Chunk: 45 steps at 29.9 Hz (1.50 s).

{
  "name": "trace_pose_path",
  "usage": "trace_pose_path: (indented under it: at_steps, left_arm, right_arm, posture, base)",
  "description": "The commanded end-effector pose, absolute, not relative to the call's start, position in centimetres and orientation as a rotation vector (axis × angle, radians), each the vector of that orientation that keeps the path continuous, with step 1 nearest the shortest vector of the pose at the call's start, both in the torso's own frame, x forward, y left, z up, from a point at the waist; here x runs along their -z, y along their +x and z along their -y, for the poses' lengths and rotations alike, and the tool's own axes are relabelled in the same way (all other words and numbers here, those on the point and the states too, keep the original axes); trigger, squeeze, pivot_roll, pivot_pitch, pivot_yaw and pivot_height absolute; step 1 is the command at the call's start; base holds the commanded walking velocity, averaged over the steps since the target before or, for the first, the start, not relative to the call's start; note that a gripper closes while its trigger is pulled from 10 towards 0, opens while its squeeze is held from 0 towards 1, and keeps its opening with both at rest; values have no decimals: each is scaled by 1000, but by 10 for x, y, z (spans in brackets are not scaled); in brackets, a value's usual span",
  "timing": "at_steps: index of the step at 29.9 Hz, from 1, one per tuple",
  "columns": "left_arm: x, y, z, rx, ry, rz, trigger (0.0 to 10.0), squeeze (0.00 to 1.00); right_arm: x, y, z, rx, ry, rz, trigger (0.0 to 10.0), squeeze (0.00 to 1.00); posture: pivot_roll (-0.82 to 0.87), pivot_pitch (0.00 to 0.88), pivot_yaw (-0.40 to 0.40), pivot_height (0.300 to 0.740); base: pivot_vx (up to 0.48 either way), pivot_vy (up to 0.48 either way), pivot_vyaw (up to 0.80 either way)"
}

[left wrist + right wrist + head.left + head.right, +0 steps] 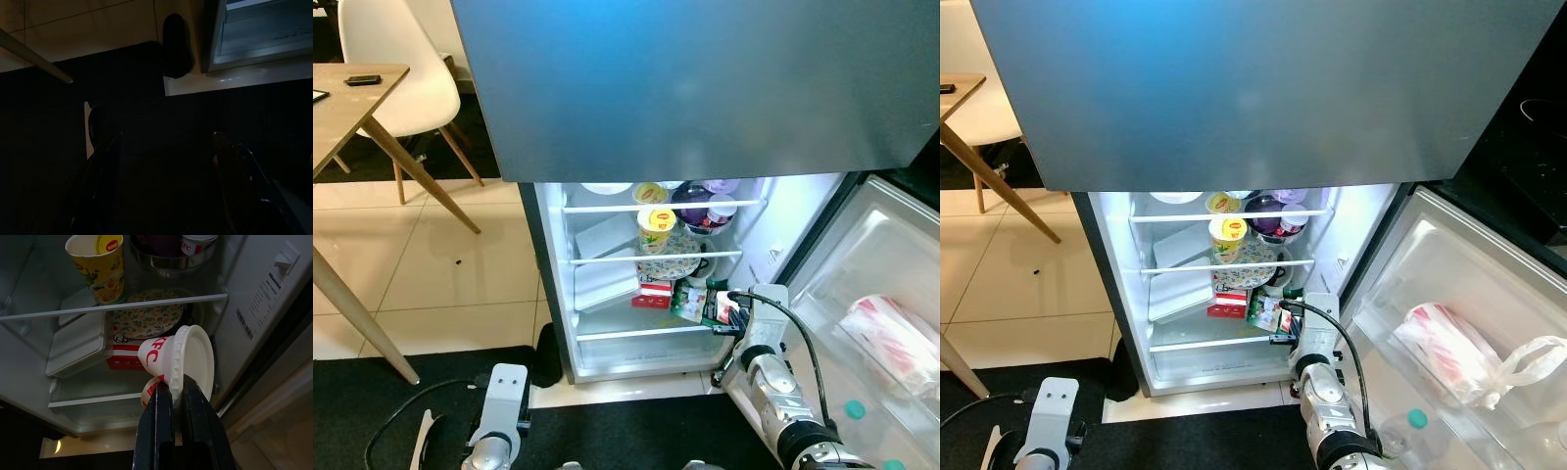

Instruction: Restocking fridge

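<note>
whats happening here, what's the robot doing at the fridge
The robot stands before an open fridge. Its right gripper is shut on the lidded rim of a white KFC cup, holding it on its side at the front of the lower shelves. Inside sit a yellow noodle cup, a patterned plate and a red KFC box. The left gripper hangs low over the dark floor mat.

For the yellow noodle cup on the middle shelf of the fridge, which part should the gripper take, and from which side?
Probably the side wall of the yellow noodle cup, below its rim, coming from the open front. It stands upright near the shelf's front edge, its paper lid flat across the top, so a grip from above looks poor. The right gripper is shut on a KFC cup and must place that first.
</note>
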<state>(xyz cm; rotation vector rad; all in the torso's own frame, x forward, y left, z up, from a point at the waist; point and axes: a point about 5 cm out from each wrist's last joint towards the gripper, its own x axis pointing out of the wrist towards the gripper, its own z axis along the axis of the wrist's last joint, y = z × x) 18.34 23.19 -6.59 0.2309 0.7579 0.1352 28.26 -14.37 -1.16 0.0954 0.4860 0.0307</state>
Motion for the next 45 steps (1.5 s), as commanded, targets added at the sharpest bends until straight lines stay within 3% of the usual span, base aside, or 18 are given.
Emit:
trace_pose_path:
  at_steps: [1,35,45]
  left_arm:
    - [70,179,-227,-125,229,-775,10000,0]
    - [71,179,-224,-122,233,-771,10000,0]
    - [70,177,-226,-124,236,-755,10000,0]
  right_arm:
    - [14,280,145,-33,80,-494,10000,0]
    - [13,281,140,-63,44,-484,10000,0]
    - [-8,295,115,-271,-100,-343,10000,0]
  posture:
    - [25,25,-51,675]
    - [28,39,-54,525]
    - [56,80,-54,515]
  base:
    - [0,0,0]
    - [0,0,0]
    - [0,0,0]
